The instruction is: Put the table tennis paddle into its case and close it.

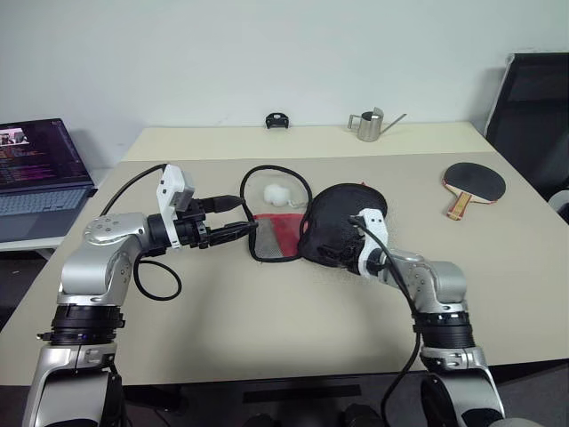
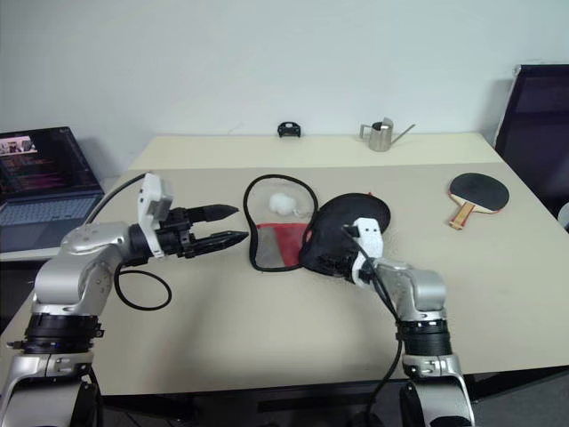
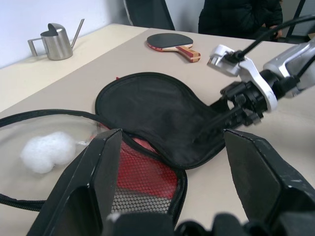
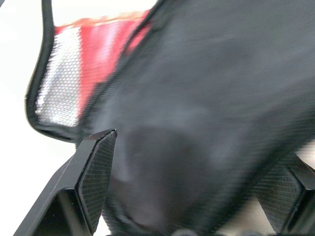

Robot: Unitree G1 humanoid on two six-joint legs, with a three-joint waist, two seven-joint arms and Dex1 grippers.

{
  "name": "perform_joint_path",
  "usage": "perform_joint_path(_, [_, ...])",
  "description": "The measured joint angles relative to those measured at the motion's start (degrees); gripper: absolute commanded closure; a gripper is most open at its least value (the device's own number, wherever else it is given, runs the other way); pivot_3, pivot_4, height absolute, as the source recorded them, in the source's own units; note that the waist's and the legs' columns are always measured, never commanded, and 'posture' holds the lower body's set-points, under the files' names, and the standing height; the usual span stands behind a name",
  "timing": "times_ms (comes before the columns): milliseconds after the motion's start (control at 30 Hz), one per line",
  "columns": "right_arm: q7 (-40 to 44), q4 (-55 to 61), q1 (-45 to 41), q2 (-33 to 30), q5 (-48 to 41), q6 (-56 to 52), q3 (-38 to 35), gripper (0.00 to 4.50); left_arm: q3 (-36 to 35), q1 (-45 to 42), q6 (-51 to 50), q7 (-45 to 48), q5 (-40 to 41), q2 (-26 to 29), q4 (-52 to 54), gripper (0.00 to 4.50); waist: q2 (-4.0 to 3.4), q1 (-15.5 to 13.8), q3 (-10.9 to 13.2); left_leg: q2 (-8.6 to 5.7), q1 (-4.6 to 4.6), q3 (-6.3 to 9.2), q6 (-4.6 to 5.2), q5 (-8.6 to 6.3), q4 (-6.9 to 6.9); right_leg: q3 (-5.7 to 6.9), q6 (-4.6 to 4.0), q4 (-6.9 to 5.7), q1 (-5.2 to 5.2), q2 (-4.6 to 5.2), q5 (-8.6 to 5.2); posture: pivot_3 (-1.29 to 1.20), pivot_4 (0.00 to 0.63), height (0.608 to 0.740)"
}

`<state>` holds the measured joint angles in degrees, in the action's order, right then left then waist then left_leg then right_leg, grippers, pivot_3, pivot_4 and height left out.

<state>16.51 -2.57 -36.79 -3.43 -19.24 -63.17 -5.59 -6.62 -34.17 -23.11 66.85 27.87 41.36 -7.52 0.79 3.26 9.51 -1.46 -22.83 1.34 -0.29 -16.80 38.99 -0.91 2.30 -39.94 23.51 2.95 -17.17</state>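
- Case lies open near the middle of the table; black flap to the right, red panel with mesh pocket to the left
- Zip edge of the case runs out as a black loop toward the far side of the table; a white fluffy wad sits inside that loop
- Paddle lies flat on the table at the far right, well apart from the case, black face up, wooden handle toward the near side. Not in the case
- Left gripper held level above the table, pointing right at the mesh end of the case; fingers apart, nothing between them, tips just short of the case's edge
- Left wrist view: both left fingers frame the mesh pocket and the black flap beyond
- Right gripper tilted down onto the black flap from the right; fingers spread wide, with the fabric bulging between them in the right wrist view
- Cannot tell whether the right fingers actually pinch the flap or only sit on either side of it; one finger lies against the fabric
- Flap is bunched and raised where the right gripper meets it
- Far edge of the table: small steel watering can and a small black object
- Laptop, screen lit, on a separate surface to the left
- Black chair beyond the table's right corner
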Motion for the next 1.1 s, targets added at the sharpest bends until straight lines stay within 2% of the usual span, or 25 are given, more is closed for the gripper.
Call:
perform_joint_path(33, [-0.22,0.01,0.00,0.13,-0.05,-0.01,0.02,0.33,-0.01,0.02,0.05,-0.01,-0.01,0.00,0.00,0.96,0.00,-0.02,0.00,0.00,0.00,0.00,0.00,0.00,0.00,0.00,0.00,0.01,-0.01,0.00,0.00,0.00,0.150,0.740])
perform_joint_path(100, [-0.46,0.02,0.02,-0.02,-0.16,-0.30,-0.10,0.91,-0.13,0.08,0.12,-0.02,-0.10,0.01,-0.01,0.96,0.00,-0.05,0.00,0.00,0.00,0.00,0.00,0.00,0.00,0.01,0.00,0.01,-0.01,0.01,0.00,0.00,0.150,0.740])
perform_joint_path(433, [-0.28,2.15,-0.66,-6.45,-4.87,-9.49,-6.68,4.44,-0.27,0.68,1.13,-0.08,-0.46,0.10,0.00,0.96,0.00,-0.12,0.00,0.00,-0.01,0.01,0.02,-0.01,-0.01,0.01,0.00,0.03,-0.01,0.01,0.00,0.00,0.150,0.740])
perform_joint_path(733, [2.10,-1.31,-5.03,-14.00,-6.81,-13.06,-7.95,4.48,-0.26,0.94,1.21,-0.49,-0.75,0.09,0.00,0.96,0.00,-0.19,0.00,0.00,-0.03,0.00,0.03,-0.02,-0.01,0.02,0.00,0.05,-0.02,0.01,0.00,0.00,0.150,0.740])
perform_joint_path(900, [6.58,-6.86,-7.20,-19.78,-6.58,-12.71,-3.54,4.48,-0.26,1.19,1.21,-0.58,-0.77,0.07,0.00,0.96,0.00,-0.12,0.00,0.00,-0.03,-0.02,0.04,-0.02,-0.01,0.00,0.00,0.07,-0.02,0.01,0.00,0.00,0.150,0.740])
perform_joint_path(1100, [12.79,-15.52,-12.31,-24.39,-4.40,-7.33,2.60,4.48,-0.25,1.26,1.21,-1.05,-0.79,0.06,0.02,0.96,0.01,-0.15,0.00,0.00,-0.05,-0.01,0.05,-0.02,-0.01,0.02,0.00,0.09,-0.03,0.01,0.00,0.00,0.150,0.740])
